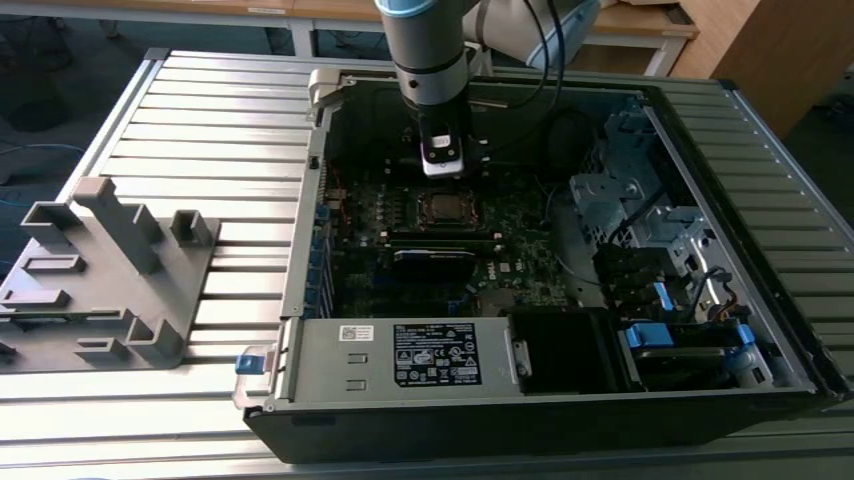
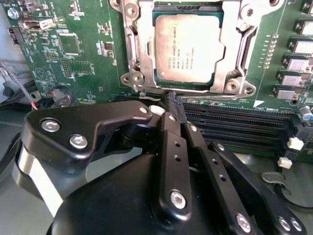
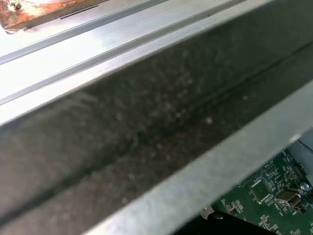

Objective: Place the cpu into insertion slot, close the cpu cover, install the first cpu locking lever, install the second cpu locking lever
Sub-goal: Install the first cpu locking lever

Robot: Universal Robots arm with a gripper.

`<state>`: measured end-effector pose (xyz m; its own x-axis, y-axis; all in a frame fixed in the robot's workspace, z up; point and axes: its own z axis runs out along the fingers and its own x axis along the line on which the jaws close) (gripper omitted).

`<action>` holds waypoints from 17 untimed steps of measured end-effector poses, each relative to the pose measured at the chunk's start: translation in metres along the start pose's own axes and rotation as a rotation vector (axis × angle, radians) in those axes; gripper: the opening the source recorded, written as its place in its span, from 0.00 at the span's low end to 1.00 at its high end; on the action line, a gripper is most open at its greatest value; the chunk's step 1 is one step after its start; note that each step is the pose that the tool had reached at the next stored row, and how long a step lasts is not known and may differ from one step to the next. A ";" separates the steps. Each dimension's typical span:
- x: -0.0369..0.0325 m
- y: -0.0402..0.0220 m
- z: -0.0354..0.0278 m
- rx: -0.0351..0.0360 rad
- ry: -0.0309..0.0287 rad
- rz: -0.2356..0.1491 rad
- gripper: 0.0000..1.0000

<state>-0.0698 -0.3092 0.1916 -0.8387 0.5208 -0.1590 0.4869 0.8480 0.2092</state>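
Judging the step: cpu (image 2: 188,46) lies seated in the socket with the cpu cover (image 2: 141,54) down flat around it, so the work looks to be at the locking levers
Claw: gripper (image 2: 173,100) has its two black fingers (image 2: 171,147) drawn together at the tips; if a thin wire is nipped between them, I cannot tell
Claw position: tips sit just beside the cover's edge, on the side facing the memory slots (image 2: 234,128), low over the board
Wider look: in the exterior view the gripper (image 1: 442,165) hangs inside the open computer case (image 1: 534,388), just beside the cpu (image 1: 442,207)
Lever: thin metal rod (image 2: 146,92) runs along that same cover edge, probably a locking lever; latched or not, cannot tell
Doing it well: push on the rod alone, keeping the tips off the cover frame and the chip's top; sweep along the rod's own arc and tuck it under its catch
Risk: closed tips are narrow and could slip off the wire onto the green motherboard (image 2: 73,49) beside the cover
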 end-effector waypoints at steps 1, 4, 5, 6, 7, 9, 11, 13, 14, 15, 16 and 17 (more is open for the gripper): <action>-0.0001 0.0002 -0.0009 -0.0001 -0.0001 0.000 0.11; -0.0006 0.0008 -0.0037 -0.0002 0.0000 0.000 0.11; -0.0006 0.0009 -0.0038 -0.0005 -0.0001 0.000 0.11; -0.0003 0.0007 -0.0038 -0.0007 -0.0003 0.000 0.11; 0.0008 0.0000 -0.0041 -0.0010 -0.0003 0.000 0.11; 0.0028 -0.0012 -0.0042 -0.0025 0.0002 0.000 0.11; 0.0037 -0.0008 -0.0040 -0.0040 0.0012 0.001 0.11; 0.0044 0.0002 -0.0037 -0.0047 0.0014 0.001 0.11; 0.0044 0.0002 -0.0037 -0.0048 0.0015 0.001 0.11; 0.0044 0.0002 -0.0037 -0.0048 0.0014 0.001 0.11; 0.0044 0.0002 -0.0037 -0.0048 0.0014 0.001 0.11; 0.0045 0.0002 -0.0037 -0.0047 0.0014 0.001 0.11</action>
<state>-0.0743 -0.3071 0.1945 -0.8386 0.5215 -0.1575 0.4866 0.8471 0.2139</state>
